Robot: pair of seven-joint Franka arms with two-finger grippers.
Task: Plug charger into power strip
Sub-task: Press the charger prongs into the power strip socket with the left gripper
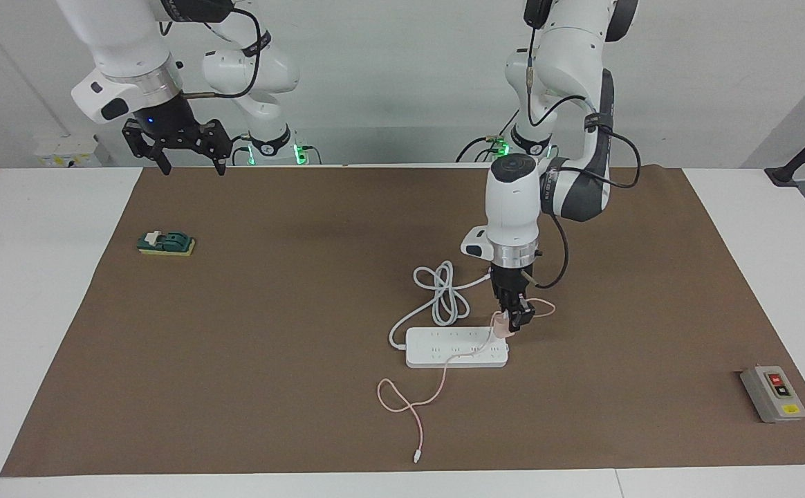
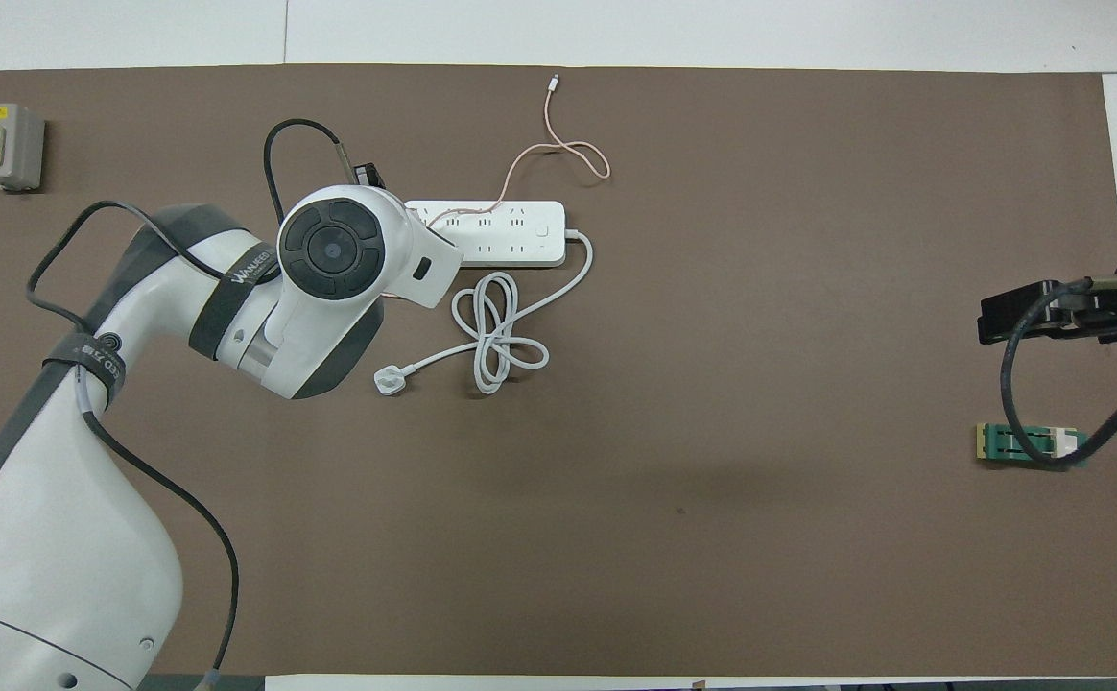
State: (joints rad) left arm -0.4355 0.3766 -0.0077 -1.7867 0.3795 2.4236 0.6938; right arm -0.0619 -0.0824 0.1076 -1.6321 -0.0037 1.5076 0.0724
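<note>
Right hand (image 1: 184,166): spread wide and holding nothing — it waits up in the air over the brown mat (image 1: 271,387), at the right arm's end of the desk (image 1: 29,332).
Green block (image 1: 166,243): lies on the mat below that hand, no part of this step.
Power strip (image 1: 456,348): flat on the mat near the middle, its thick white cord (image 1: 444,294) coiled just nearer the robots.
Charger (image 1: 500,325): clamped in the left hand (image 1: 513,319), just over the strip's end toward the left arm; its thin pink cable (image 1: 416,401) trails across the strip and onto the mat.
Step in hand: seating the prongs, by my reading — not yet in, as far as can be told.
How to do it well: keep the charger upright, line the prongs with one outlet's slots, then press straight down; a slanted push could slide the unheld strip or tilt the charger in the grip.
Grey switch box (image 1: 773,394): near the mat's corner at the left arm's end.
Count: two hands, one charger, one power strip, one green block, one switch box.
</note>
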